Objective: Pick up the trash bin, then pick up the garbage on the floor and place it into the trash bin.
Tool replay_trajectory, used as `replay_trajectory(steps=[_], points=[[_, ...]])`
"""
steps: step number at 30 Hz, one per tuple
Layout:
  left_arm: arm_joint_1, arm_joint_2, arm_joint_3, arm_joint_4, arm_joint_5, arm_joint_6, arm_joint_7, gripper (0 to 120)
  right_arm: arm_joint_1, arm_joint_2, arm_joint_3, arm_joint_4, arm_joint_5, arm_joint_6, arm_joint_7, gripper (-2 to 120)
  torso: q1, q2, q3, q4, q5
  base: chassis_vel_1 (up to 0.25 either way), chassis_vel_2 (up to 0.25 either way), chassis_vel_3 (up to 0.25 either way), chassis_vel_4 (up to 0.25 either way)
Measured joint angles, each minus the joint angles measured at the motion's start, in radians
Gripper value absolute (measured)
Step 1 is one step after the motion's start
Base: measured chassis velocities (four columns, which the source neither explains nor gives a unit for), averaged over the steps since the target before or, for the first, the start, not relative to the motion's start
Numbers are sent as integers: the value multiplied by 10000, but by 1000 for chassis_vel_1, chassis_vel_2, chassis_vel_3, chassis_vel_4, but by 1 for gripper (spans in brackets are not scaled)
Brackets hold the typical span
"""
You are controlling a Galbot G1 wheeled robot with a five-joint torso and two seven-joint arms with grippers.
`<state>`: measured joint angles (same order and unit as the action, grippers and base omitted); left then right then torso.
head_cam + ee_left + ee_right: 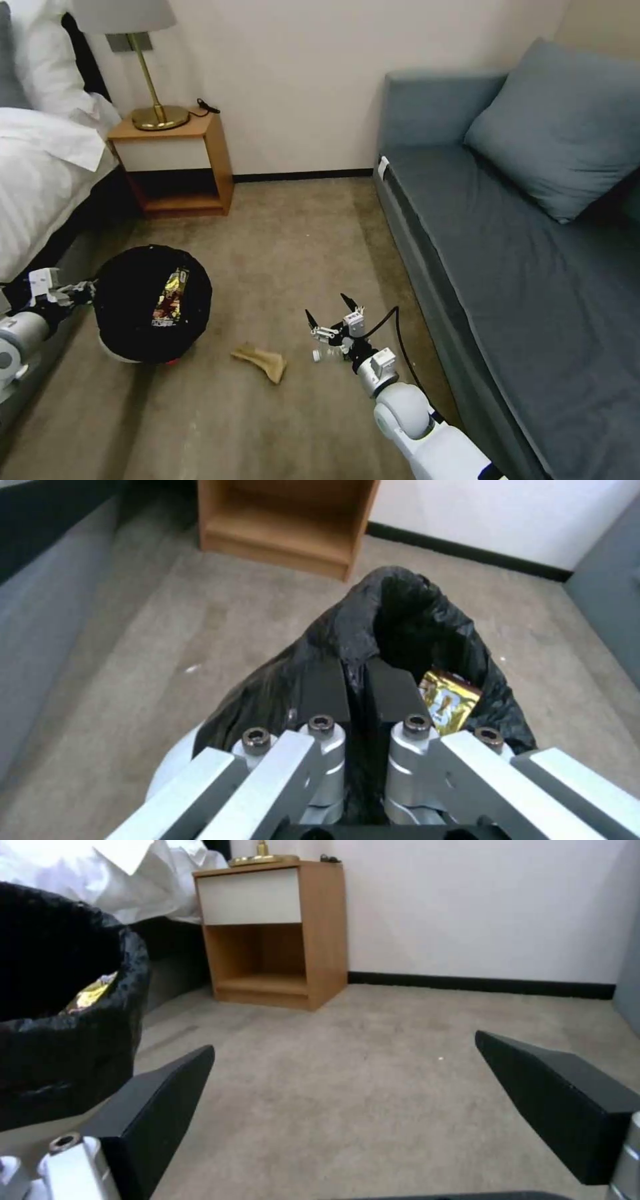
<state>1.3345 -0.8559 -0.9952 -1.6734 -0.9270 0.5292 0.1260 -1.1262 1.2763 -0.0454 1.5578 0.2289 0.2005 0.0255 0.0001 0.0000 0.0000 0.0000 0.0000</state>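
The trash bin (152,303), white with a black bag, is held tilted above the floor at the left. My left gripper (81,291) is shut on its bagged rim (357,680). A gold-brown wrapper (172,293) lies inside the bin (448,700). Crumpled tan paper (261,361) lies on the carpet right of the bin. My right gripper (329,311) hangs open low over the floor, its fingers (160,1105) spread wide with nothing between them. A clear plastic bottle (325,354) lies just beneath its wrist, partly hidden.
A wooden nightstand (180,160) with a brass lamp stands against the back wall. The bed (40,173) runs along the left and a blue-grey sofa (520,267) along the right. Bare carpet (293,240) lies between them.
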Motion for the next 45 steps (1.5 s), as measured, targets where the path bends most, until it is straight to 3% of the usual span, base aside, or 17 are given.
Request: replay_trajectory(steps=[9, 14, 18, 22, 31, 45], points=[[-9, -28, 11, 0, -4, 2, 4, 4, -146, -388, -237, 17, -518, -362, -253, 100, 0, 0, 1, -1, 0, -166, 174, 149, -175], [15, -43, -6, -30, -4, 2, 7, 4, -89, -1012, -522, -28, -1136, -1110, -662, 100, 0, 0, -1, -1, 3, -27, 10, 21, -16], [68, -79, -37, -149, -2, 22, 8, 4, 465, -2016, -862, -99, -2427, -2768, -2069, 100, -1, 0, -2, 0, 3, 0, 0, 0, 0], [97, -125, -46, -194, 33, 32, 7, 4, 1363, -2549, -1433, -531, -3185, -3411, -3176, 100, -1, 0, -1, 0, 0, 0, 0, 0, 0], [234, -381, -220, -345, 169, 86, -27, 4, 3055, -2556, -2759, -1657, -3730, -4240, -4315, 100, -1, 0, 0, 1, 3, 0, 0, 0, 0], [387, -360, -582, -516, 203, 149, -31, 4, 4387, -2092, -4187, -3449, -4391, -4074, -5576, 100, -1, 0, 0, 0, 1, 0, 0, 0, 0]])
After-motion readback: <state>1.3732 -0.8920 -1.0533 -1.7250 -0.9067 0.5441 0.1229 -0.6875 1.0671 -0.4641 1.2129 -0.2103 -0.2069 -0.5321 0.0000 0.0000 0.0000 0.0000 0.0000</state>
